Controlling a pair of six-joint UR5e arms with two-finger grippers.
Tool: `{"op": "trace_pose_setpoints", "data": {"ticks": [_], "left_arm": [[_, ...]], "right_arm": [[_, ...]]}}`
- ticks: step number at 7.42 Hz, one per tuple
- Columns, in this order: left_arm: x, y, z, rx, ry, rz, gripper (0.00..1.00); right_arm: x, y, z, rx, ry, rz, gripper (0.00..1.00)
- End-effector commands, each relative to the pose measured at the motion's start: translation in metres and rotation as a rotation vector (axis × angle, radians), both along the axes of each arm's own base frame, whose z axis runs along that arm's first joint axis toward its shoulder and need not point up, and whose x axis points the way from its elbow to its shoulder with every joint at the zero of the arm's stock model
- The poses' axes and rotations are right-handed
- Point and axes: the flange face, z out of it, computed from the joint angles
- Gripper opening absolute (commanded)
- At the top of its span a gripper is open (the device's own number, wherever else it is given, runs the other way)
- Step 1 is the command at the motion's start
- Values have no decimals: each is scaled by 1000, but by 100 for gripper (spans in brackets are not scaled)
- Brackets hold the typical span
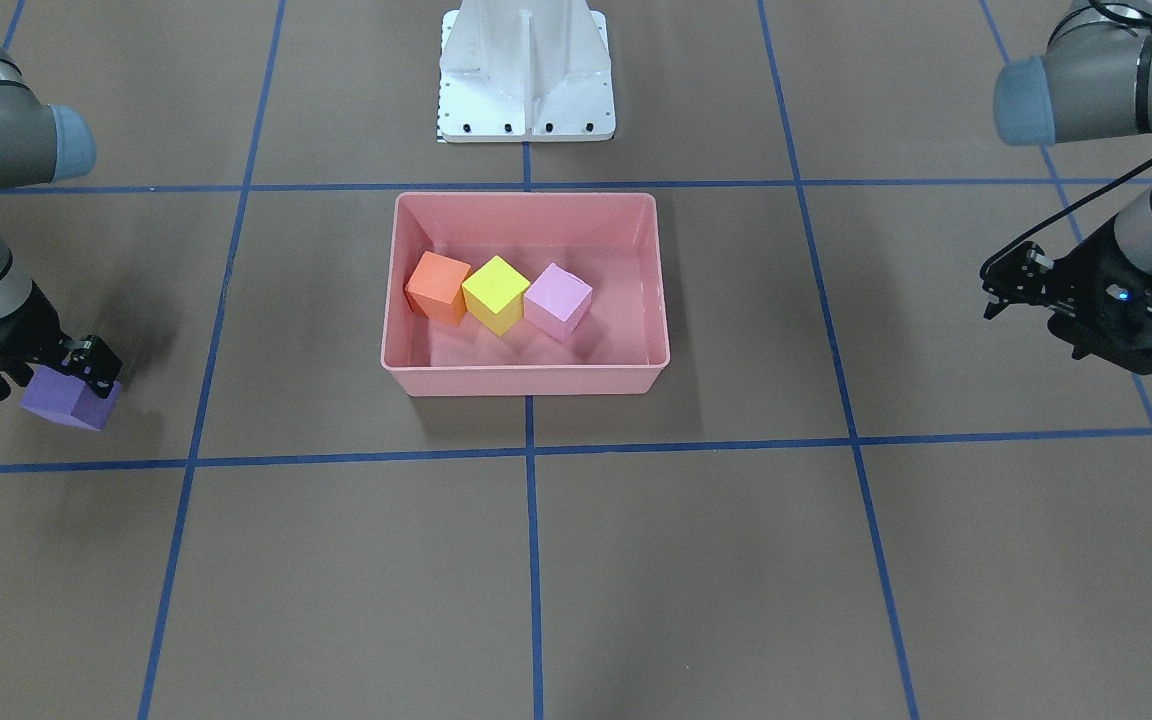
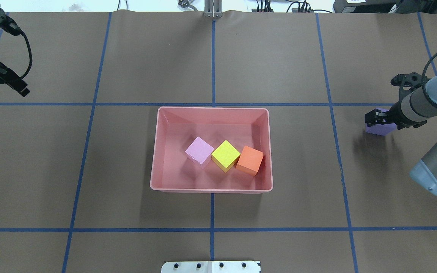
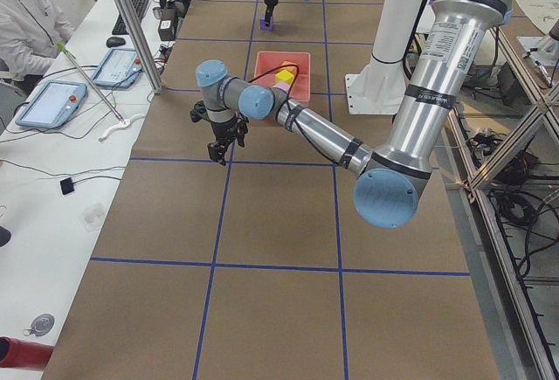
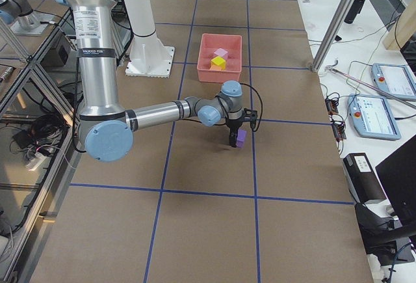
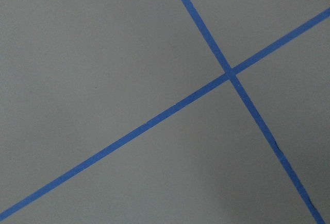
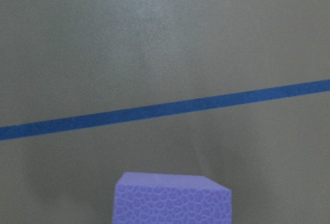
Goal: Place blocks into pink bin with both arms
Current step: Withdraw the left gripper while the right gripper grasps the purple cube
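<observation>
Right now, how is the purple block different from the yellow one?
The purple block is outside the pink bin; the yellow block lies inside it. The right gripper clasps the purple block; no gripper is near the yellow block. Both are small cubes.

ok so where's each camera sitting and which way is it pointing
Front-facing: across the table, facing the white pedestal; right gripper at its left edge, left gripper at its right.
Overhead: behind the pedestal, looking forward and down on the pink bin; both grippers show.
Exterior left: the table's left end, looking along it; left arm near.
Exterior right: the opposite end; right arm near.
Left wrist: down on taped table; no gripper shows.
Right wrist: down past the purple block.
Front-facing and overhead share the bin, mirrored.
</observation>
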Motion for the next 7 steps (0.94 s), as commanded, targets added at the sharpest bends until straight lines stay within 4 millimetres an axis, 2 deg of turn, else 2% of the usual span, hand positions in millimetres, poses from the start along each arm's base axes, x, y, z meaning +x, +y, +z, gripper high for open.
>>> {"op": "trace_pose_setpoints", "data": {"ticks": [1,2,4,5,6,7], "left_arm": [[1,0,0,-2,0,0,100],[2,0,0,-3,0,1,100],[4,1,1,-4,-1,4,100],[5,1,2,-7,-2,5,100],[7,0,3,-8,-3,8,100],[7,0,4,-10,-4,8,100]], "right_arm": [[-5,-2,-9,10,-11,-1,0],[-12,-9,-32,38,-42,-5,0],[-35,-33,-104,71,-149,5,0],[-49,-43,-158,15,-258,58,0],[-53,-47,-221,-45,-317,102,0],[-53,-42,-282,-75,-308,115,0]]}}
